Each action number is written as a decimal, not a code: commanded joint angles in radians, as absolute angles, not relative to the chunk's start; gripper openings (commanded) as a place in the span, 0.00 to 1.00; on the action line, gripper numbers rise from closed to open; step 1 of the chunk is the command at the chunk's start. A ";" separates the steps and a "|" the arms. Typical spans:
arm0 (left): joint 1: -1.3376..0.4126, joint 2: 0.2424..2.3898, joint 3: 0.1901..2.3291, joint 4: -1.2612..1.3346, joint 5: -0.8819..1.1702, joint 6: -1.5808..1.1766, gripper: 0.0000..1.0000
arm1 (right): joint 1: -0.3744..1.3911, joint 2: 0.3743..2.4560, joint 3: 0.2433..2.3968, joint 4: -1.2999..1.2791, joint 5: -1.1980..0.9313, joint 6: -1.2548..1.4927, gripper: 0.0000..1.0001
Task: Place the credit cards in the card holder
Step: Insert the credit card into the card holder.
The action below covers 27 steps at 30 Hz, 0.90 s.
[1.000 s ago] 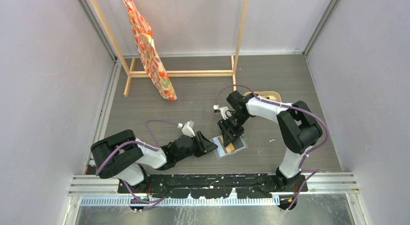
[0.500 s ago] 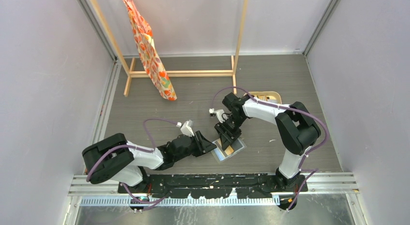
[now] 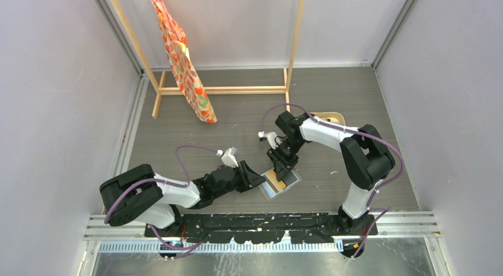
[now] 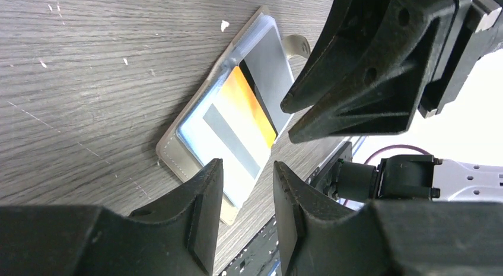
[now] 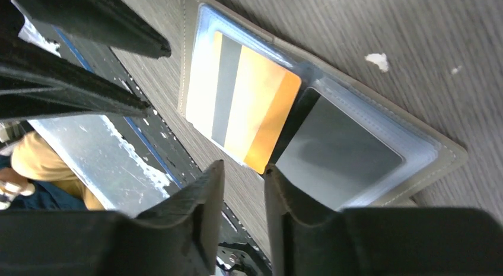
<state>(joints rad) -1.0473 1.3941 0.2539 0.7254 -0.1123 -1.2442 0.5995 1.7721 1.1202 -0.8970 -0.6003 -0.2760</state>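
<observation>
— Grey woodgrain tabletop (image 3: 237, 119); where's the card holder (image 4: 270, 56)?
— Lying open between the arms, with an orange credit card (image 4: 249, 107) flat on its silvery inside.
— Each tool?
— Both the left tool (image 4: 247, 164) and the right tool (image 5: 243, 166) are slightly spread, pinching nothing, just beside the holder.

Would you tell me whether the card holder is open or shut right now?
Open: the card holder lies spread flat, pale inside facing up, an orange credit card showing there.
</observation>
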 commanded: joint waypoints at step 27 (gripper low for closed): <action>-1.083 1.531 0.337 0.679 -0.137 -1.281 0.34 | 0.670 1.850 1.162 -0.840 -0.574 -0.197 0.01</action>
